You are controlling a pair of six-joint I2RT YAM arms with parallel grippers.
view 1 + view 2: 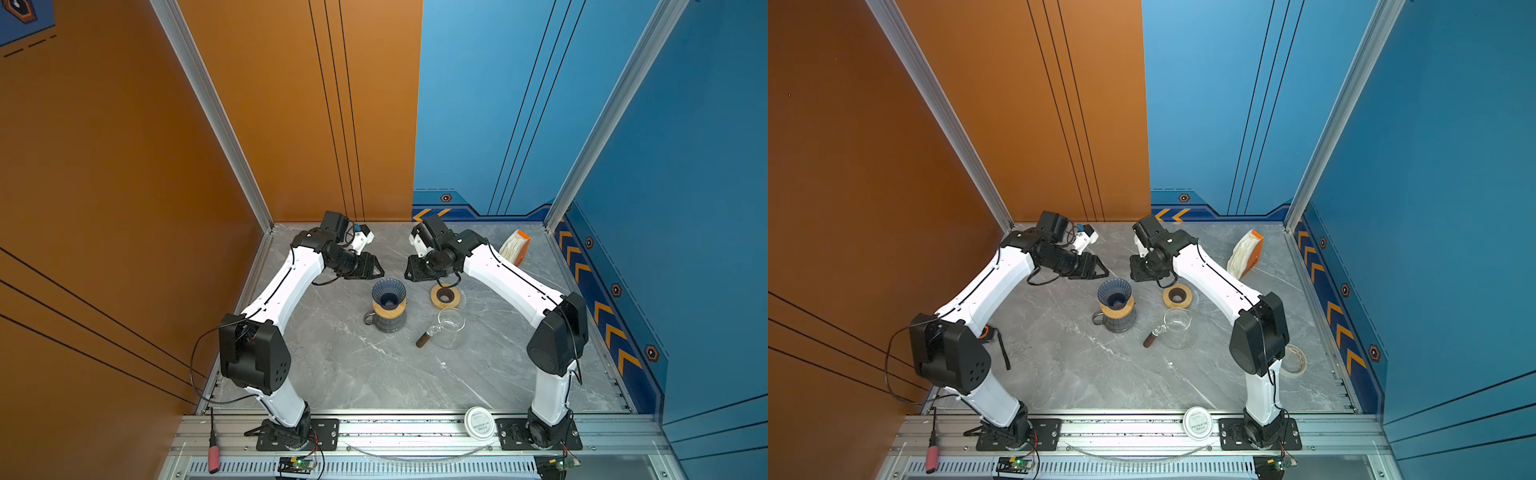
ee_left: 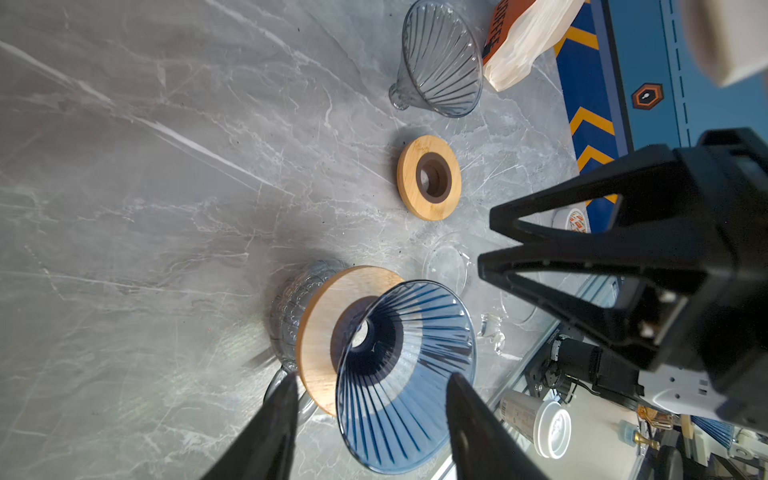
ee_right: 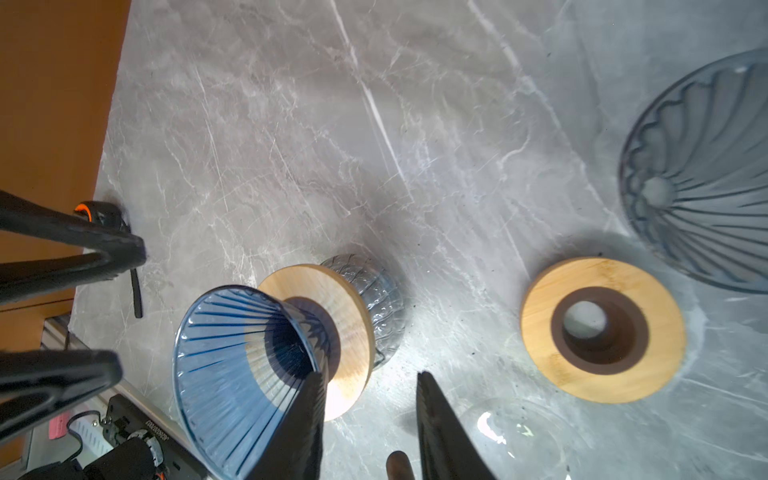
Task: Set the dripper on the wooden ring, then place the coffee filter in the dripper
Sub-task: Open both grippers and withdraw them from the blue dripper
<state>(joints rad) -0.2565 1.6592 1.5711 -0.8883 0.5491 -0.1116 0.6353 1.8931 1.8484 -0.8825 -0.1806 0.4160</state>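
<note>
The coffee filters (image 1: 510,247), single sheets indistinct, lean in their orange pack at two o'clock from the blue dripper (image 1: 388,291), well apart on the desk (image 1: 353,365). The left tool (image 2: 372,376) at its eleven o'clock and right tool (image 3: 369,374) at one o'clock hover with jaws parted, holding nothing; the right arm (image 1: 511,278) hides a clear dripper (image 2: 440,58) from both top views.

- The dripper (image 1: 388,292) is tinted blue and ribbed with fine radial lines.
- The wooden ring (image 1: 445,296) is coloured pale bamboo, with a dark brown centre.
- The tabletop (image 1: 353,374) is patterned as grey marble, veined in white.
- The filter pack (image 1: 514,247) is coloured orange, its filters white.
- The second dripper (image 2: 440,58) is tinted smoky grey, likewise ribbed.
</note>
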